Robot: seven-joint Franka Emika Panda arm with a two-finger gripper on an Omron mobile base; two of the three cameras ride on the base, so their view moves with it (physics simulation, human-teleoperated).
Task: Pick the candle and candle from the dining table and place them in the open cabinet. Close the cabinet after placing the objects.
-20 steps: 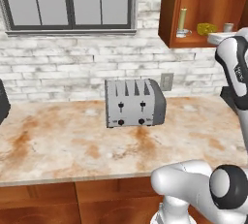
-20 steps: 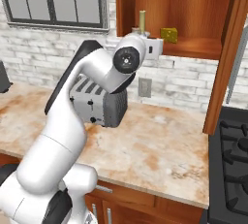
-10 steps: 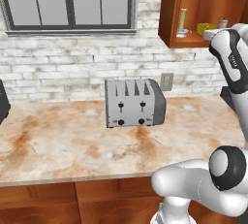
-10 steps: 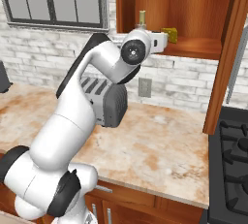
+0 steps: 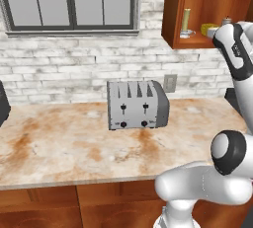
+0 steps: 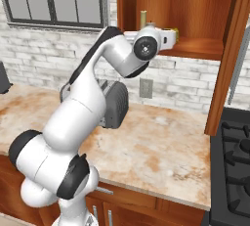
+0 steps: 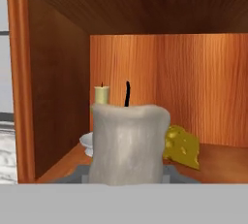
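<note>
Grey candle [image 7: 128,143] up close, hiding taper [image 7: 101,94] base.

Base cams sit behind the arm, left and right, both covering toaster [image 5: 138,104] and cabinet [image 6: 195,14]; hand cam looks close into the cabinet shelf

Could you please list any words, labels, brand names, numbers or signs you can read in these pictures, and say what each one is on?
None: no readable text anywhere in these views.
Silver four-slot toaster: plain front with dark knobs, no lettering.
Stubby grey candle in the gripper: unmarked.
Reddish-brown wooden wall cabinet, yellow cheese-like wedge, wall outlet: no markings.
</note>
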